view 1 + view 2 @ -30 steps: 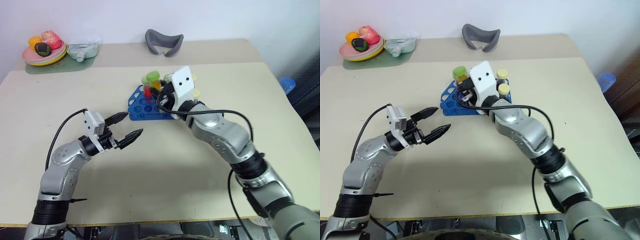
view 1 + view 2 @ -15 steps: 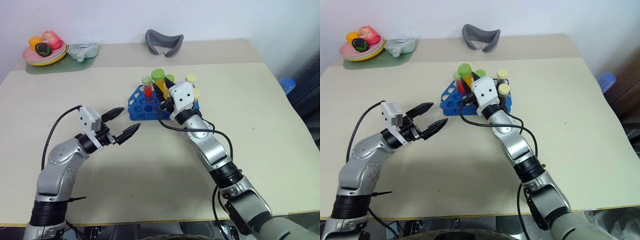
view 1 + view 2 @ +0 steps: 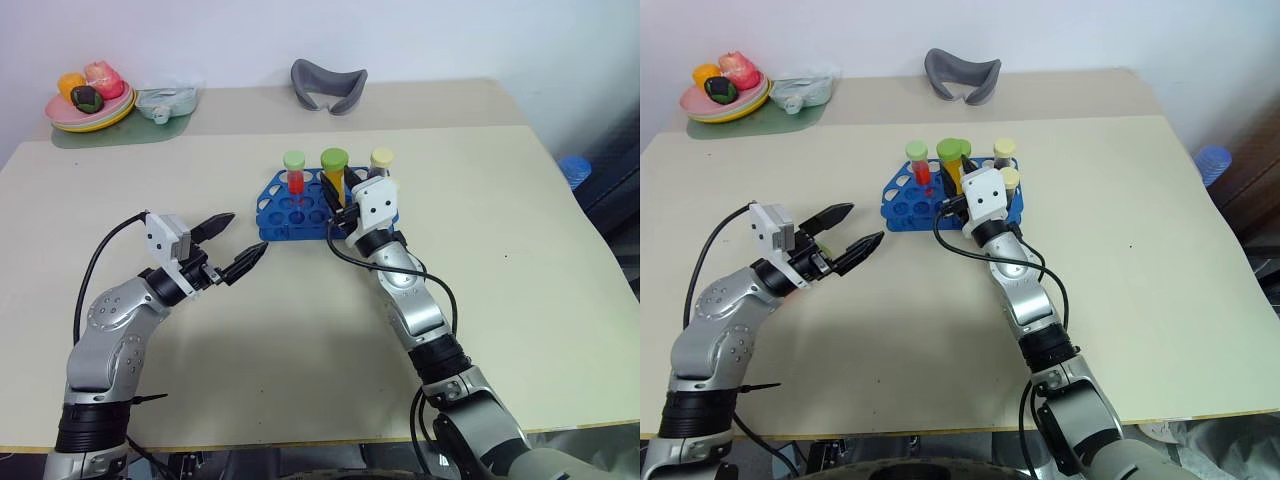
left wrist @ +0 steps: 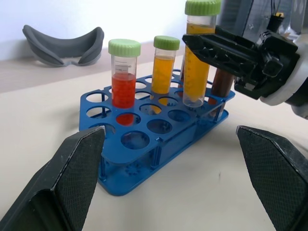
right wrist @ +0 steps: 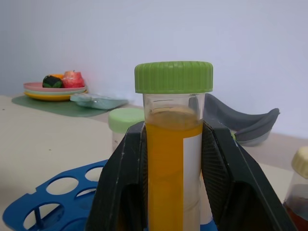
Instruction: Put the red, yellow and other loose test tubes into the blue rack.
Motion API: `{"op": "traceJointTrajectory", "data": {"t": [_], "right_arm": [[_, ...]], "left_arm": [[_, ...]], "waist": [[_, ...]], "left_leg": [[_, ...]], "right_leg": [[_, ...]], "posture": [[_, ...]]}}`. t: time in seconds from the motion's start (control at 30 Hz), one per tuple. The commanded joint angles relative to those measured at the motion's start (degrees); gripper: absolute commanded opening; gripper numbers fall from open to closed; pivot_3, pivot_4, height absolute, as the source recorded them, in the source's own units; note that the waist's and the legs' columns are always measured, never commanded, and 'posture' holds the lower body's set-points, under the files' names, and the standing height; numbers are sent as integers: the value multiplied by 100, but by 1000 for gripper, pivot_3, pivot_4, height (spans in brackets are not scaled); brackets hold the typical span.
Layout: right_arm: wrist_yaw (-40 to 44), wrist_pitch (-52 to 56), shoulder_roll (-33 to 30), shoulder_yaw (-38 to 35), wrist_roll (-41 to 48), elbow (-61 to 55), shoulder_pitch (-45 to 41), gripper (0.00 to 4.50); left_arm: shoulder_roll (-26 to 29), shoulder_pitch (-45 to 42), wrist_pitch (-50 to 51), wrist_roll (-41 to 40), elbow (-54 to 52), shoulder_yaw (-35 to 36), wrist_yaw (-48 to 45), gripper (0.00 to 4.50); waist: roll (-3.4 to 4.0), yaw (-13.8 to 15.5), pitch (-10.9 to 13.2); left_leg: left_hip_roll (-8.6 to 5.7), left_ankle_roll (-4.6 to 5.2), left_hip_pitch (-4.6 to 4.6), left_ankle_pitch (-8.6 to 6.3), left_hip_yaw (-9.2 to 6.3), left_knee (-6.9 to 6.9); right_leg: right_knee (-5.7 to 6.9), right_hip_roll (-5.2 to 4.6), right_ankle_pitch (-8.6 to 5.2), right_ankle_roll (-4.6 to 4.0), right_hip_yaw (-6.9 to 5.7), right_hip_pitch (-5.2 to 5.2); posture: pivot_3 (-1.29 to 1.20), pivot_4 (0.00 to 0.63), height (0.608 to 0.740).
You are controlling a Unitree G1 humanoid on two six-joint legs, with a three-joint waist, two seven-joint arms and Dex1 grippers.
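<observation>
The blue rack (image 3: 285,218) stands mid-table. A red tube (image 3: 295,181) with a green cap stands in it, next to a yellow tube (image 4: 165,67) and brown tubes (image 3: 381,160) with pale yellow caps. My right gripper (image 3: 339,196) is shut on another green-capped yellow tube (image 3: 333,172). That tube is upright, and its lower end is at a hole near the rack's middle. My left gripper (image 3: 248,233) hovers open and empty just left of the rack, pointing at it.
A plate of fruit (image 3: 88,100) on a green mat and a clear packet (image 3: 165,100) sit at the table's back left corner. A grey curved piece (image 3: 328,85) lies behind the rack. A blue object (image 3: 575,168) is beyond the table's right edge.
My right arm has come down and drawn back, lowering the held yellow tube onto the rack. The left gripper has drifted slightly to the left, still open.
</observation>
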Motion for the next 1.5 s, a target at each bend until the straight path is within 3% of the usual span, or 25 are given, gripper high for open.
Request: {"op": "traceJointTrajectory", "data": {"t": [0.03, 1.03, 1.17, 1.27, 1.5], "right_arm": [[44, -217, 134, -121, -63, -48, 30, 1162], [379, -342, 567, -466, -14, 278, -6, 1162], [348, -354, 601, -531, -12, 226, -7, 2815], [261, -392, 604, -582, -67, 75, -51, 4299], [511, -57, 428, -539, 29, -1026, -232, 4455]], "left_arm": [[-32, 34, -109, -33, -162, 40, -19, 4500], [-113, 84, -325, 78, 56, -126, -455, 4500], [-118, 75, -346, 84, 87, -148, -472, 4500], [-118, 82, -355, 96, 90, -146, -474, 4500], [52, 67, -299, 135, 94, 134, -275, 4500]], "waist": [[0, -7, 0], [0, -9, 0], [0, -10, 0], [0, -9, 0], [0, -10, 0]], "left_leg": [[0, 0, 1, 0, 0, 0], [0, -3, 7, 2, 0, 1], [0, -3, 7, 2, 0, 1], [0, -4, 7, 2, 0, 1], [0, -4, 7, 2, 0, 2]], "right_leg": [[0, 0, 0, 0, 0, 0], [12, 0, 0, 0, 0, 3], [12, 0, 0, 0, 0, 3], [14, 0, 0, 0, 0, 3], [16, 0, 0, 0, 0, 2]], "posture": [[0, 150, 740], [0, 150, 740], [0, 150, 740], [0, 150, 740], [0, 150, 740]]}}
